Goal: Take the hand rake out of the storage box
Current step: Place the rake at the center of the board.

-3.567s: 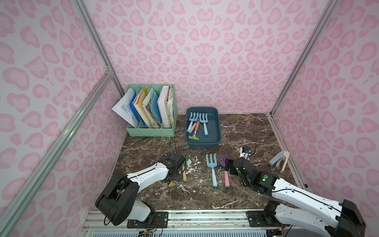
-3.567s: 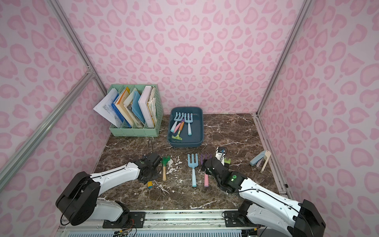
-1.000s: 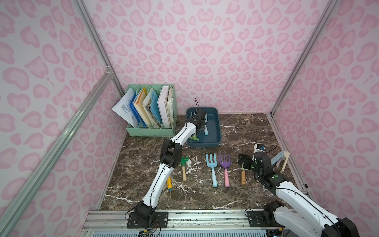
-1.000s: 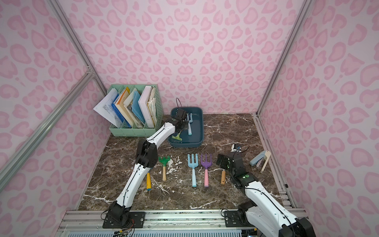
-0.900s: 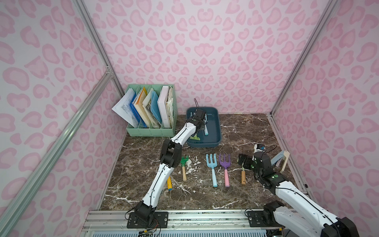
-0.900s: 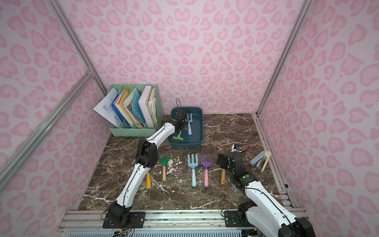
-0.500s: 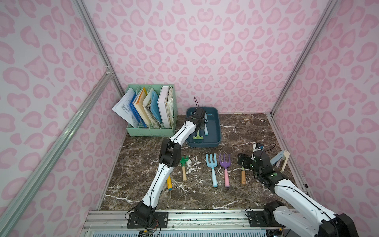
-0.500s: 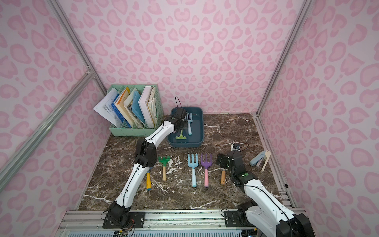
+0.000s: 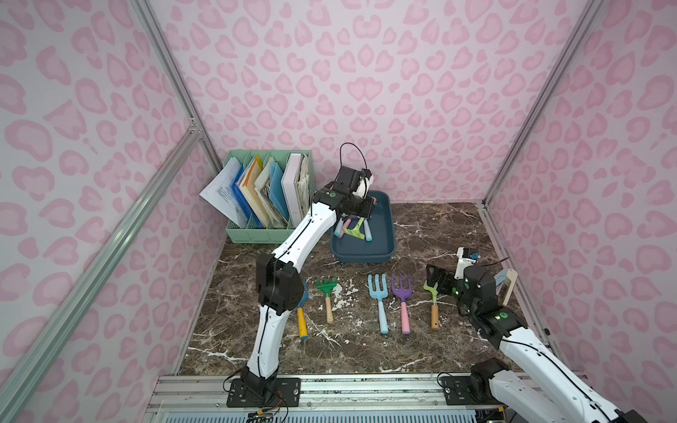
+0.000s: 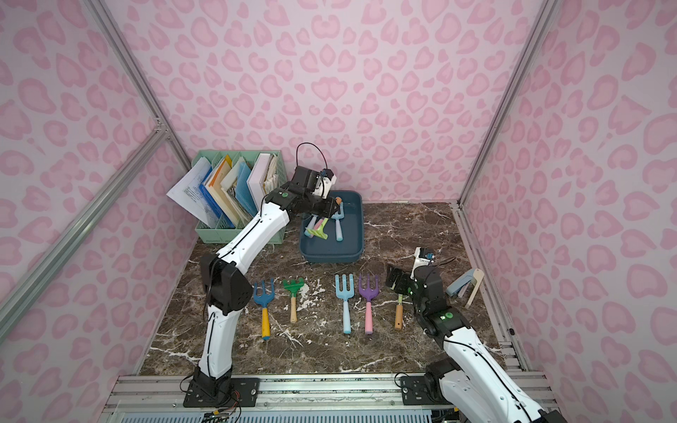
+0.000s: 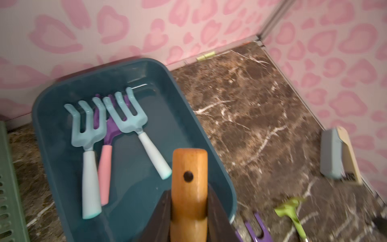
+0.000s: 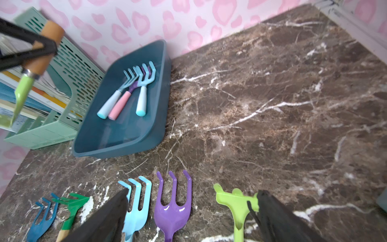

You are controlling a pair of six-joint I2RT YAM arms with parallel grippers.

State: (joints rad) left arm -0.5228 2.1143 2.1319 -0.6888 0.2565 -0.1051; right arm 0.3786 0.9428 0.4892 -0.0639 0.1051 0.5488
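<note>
Left wrist view shows the left end effector closed tight on the wooden handle of a hand rake, one jaw pressed against each side. In both top views this rake hangs head down, its lime-green tines over the storage box and clear of the box floor. Three other rakes lie inside the box: two pale blue, one purple with a pink handle. The right end effector stands wide open and empty over the worktop, by the head of a lime-green rake ending a row of five.
</note>
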